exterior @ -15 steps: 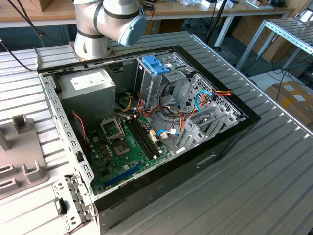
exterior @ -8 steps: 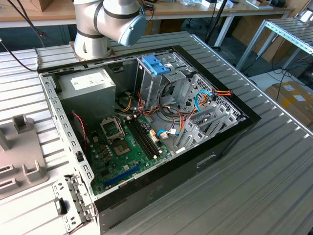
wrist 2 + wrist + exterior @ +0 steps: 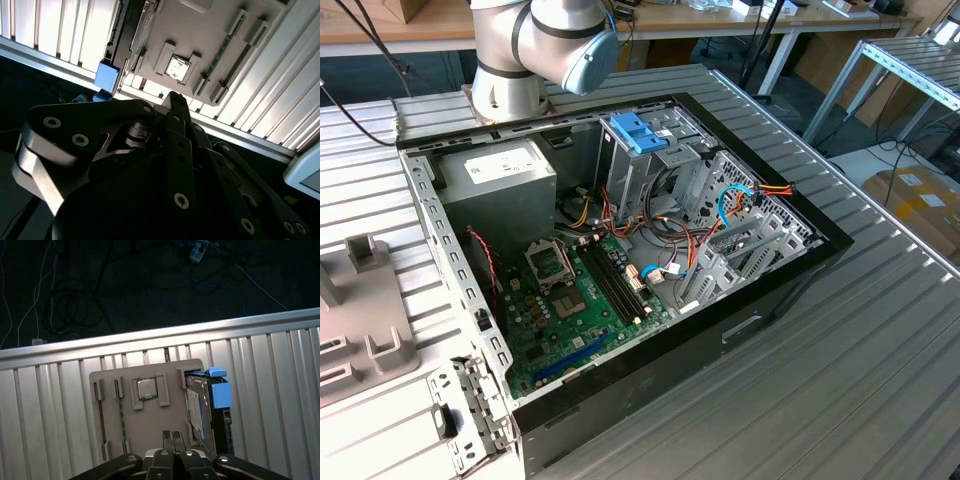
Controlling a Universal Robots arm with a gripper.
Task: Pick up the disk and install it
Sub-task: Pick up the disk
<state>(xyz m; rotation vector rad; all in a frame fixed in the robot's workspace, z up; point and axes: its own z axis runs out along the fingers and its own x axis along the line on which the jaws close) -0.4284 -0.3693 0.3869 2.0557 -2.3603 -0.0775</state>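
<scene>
While the disk (image 3: 197,407) sits in its slot, nothing is picked up - this is the approach step, I'd say.

The ribbed metal table (image 3: 880,330) carries everything. The open computer case (image 3: 620,385) lies on it, side off and board facing up, with the arm (image 3: 540,40) mounted behind it. The grey tray (image 3: 150,422) sits near the table's edge; it's probably the grey piece at the exterior view's left of the case, but I can't confirm that.

In the first wrist view the disk stands on edge in a slot at one end of the tray, blue rail up, just beside the chip's holder. The gripper (image 3: 173,439) hovers over the tray, near the disk but apart from it. Its fingers are pressed together and pinch nothing.

Judgement: a grab needs the fingers spread first, then centred over the disk's upper edge, clear of the slot posts.

On the install side, the drive cage (image 3: 640,175) looks like the target. The blue bracket (image 3: 635,130) on top and the loose cables (image 3: 670,245) beside it crowd the way in.

The chip (image 3: 146,388) and memory stick (image 3: 120,412) are close neighbours in the tray - easy to clip.
</scene>
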